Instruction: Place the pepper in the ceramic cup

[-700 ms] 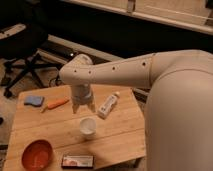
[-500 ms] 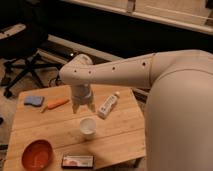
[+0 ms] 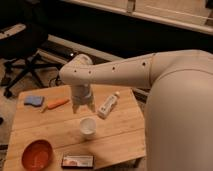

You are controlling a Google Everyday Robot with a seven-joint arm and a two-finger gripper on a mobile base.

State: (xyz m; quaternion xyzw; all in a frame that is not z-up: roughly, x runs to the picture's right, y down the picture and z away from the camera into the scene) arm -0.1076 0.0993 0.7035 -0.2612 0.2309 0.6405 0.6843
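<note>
The slim orange pepper (image 3: 55, 104) lies on the wooden table (image 3: 45, 127) at the back left, next to a blue sponge. The small white ceramic cup (image 3: 87, 126) stands upright near the table's middle. My gripper (image 3: 83, 107) hangs from the white arm above the table, just behind and above the cup and to the right of the pepper. It holds nothing that I can see.
A blue sponge (image 3: 33, 100) lies at the table's back left. A white tube-shaped bottle (image 3: 109, 105) lies right of the gripper. An orange bowl (image 3: 37, 154) and a dark flat packet (image 3: 77, 161) sit at the front. An office chair (image 3: 22, 55) stands behind left.
</note>
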